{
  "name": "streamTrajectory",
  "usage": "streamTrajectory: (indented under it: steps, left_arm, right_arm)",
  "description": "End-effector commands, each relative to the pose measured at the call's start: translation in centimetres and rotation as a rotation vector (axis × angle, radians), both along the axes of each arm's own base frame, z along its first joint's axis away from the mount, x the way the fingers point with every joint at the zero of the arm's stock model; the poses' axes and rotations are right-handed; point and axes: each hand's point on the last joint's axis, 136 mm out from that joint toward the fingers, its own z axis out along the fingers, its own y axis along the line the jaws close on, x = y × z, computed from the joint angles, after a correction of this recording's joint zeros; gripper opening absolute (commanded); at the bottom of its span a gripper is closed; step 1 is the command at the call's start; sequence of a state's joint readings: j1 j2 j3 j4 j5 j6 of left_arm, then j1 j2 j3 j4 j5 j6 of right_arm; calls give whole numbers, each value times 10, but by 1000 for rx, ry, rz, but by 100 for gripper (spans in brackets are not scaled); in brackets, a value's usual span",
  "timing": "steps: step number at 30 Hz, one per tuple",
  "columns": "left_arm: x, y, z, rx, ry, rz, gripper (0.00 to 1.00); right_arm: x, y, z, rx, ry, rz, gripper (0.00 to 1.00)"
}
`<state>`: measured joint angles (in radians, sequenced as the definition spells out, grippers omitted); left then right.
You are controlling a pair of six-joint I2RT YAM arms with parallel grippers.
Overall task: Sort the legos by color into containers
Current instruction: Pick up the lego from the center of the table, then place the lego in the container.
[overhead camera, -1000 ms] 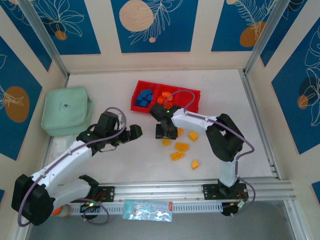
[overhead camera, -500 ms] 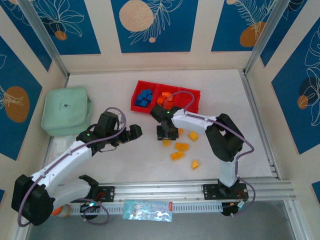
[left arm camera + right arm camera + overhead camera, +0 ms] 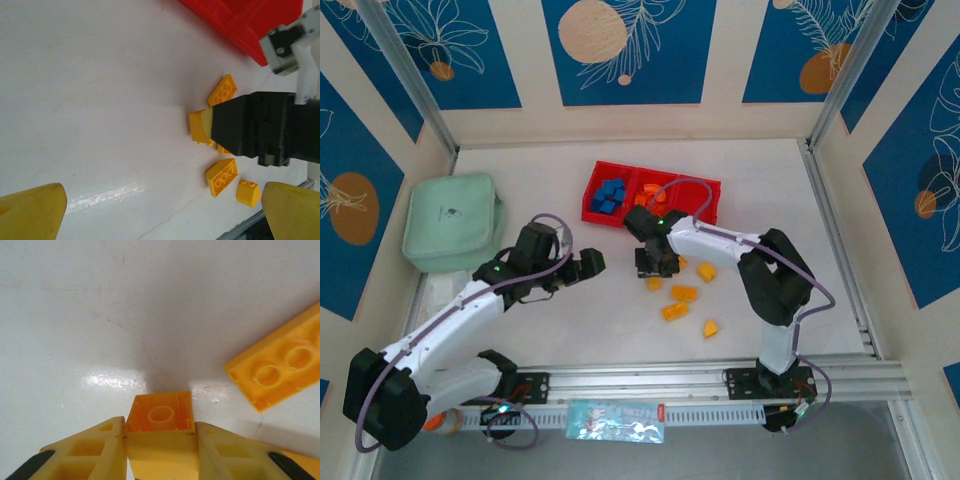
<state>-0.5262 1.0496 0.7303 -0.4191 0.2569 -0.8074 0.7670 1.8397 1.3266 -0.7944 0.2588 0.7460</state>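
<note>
Grips one yellow lego brick (image 3: pixel 160 415) between right end effector (image 3: pixel 160 445) fingers, clenched, low against table (image 3: pixel 75 315). Judged light, rigid and glossy, liable to slip; best pinched across flat opposite sides. Shows left end effector (image 3: pixel 160 215) released, empty.

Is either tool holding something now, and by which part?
The right tool pinches a yellow lego by its two opposite sides; the left tool, open, holds nothing.

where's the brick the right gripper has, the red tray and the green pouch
yellow brick (image 3: pixel 160 415): right wrist view, its face with the round ring
red tray (image 3: pixel 602 219): top external view, near back wall
green pouch (image 3: pixel 453 220): top external view, near left wall
</note>
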Motion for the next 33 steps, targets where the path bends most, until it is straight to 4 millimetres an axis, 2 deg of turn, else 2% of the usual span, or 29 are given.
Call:
streamTrajectory:
  steps: [1,4,8,12,18,24,28,33]
  left_arm:
    - [6,-11,17,-28,-32,-20,99]
    - [9,-17,20,-35,-35,-32,99]
    - [14,-28,25,-42,-45,-54,99]
    - [22,-40,29,-52,-60,-69,99]
    - [36,-50,36,-34,-78,-94,99]
    - [45,-56,36,-19,-79,-109,99]
    - [46,-59,32,-15,-67,-121,99]
    - [48,-58,30,1,-68,-120,99]
  right_arm:
    - [11,-14,36,41,-61,-17,34]
    - [26,-29,55,64,-99,-45,34]
    - [59,-61,76,28,-174,-97,34]
    - [102,-87,80,20,-209,-167,34]
    - [159,-102,73,57,-234,-242,34]
    - [204,-113,52,66,-230,-312,34]
    - [226,-113,42,50,-239,-322,35]
    - [239,-111,32,52,-232,-329,39]
